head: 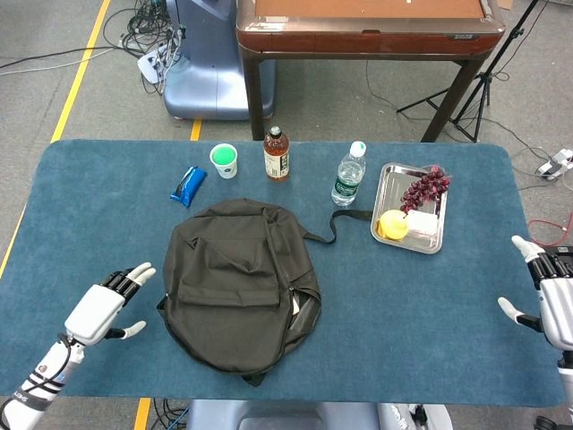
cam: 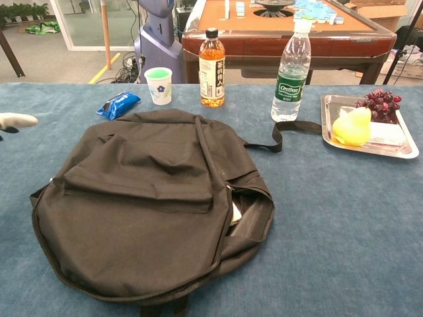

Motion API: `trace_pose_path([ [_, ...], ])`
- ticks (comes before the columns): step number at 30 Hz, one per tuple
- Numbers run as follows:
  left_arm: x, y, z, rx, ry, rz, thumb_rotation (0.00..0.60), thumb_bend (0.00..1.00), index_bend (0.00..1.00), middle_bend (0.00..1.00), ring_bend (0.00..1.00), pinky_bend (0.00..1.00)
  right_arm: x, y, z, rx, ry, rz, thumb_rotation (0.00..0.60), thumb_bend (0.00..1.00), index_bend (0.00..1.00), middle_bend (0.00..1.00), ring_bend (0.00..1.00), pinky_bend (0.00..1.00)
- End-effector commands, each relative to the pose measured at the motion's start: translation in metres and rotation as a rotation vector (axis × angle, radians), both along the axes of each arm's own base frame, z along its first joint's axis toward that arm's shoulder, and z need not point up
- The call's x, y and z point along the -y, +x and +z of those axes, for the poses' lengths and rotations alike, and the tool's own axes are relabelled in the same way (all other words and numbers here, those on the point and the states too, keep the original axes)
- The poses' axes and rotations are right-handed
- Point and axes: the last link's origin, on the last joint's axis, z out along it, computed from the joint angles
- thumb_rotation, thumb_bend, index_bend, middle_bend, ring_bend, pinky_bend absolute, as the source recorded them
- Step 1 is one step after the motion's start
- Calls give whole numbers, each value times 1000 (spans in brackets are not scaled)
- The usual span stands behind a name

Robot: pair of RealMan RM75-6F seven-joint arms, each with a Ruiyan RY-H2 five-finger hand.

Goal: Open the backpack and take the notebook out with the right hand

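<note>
Left hand [head: 100, 310] near the table's front edge, fingers spread, empty, just beside the backpack [head: 240, 282]. Right hand [head: 553, 303] at the far right edge, fingers apart, holding nothing, well apart from it. Backpack lies centre, long axis front-to-back; zip gap [cam: 246, 210] faces the right hand. Notebook probably inside; pale edge only.

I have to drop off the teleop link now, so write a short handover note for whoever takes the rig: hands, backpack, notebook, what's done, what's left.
Left hand: holds nothing, fingers apart, just left of the backpack, not touching it.
Right hand: holds nothing, fingers apart, at the table's right edge, far from the backpack.
Backpack: flat at mid-table, zipper gaping on its right side, something pale inside the gap; cannot tell if it is the notebook.
Done: nothing gripped.
Left: widen the opening, then draw the notebook out with the right hand.
</note>
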Motion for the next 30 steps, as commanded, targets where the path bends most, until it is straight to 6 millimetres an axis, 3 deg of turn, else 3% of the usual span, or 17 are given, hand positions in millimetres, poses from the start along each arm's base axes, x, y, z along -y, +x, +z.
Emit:
trace_pose_path([
  [1,-5,5,-14,2,-40,-44,600,175,0,11,85,168,0,0,0,1,1,0,600,143,102,197,207,349],
  [15,-24,13,-53,-84,-84,-205,600,175,0,11,84,167,-8,-4,2,8,-1,-23,600,143,102,197,207,349],
  [23,-31,23,-66,6,-107,-183,600,175,1,11,86,166,-11,-7,2,9,-2,-35,600,143,102,197,207,349],
  [30,-39,35,-75,87,-123,-151,600,175,106,10,86,166,-13,-11,4,8,-14,-43,600,143,102,197,207,349],
])
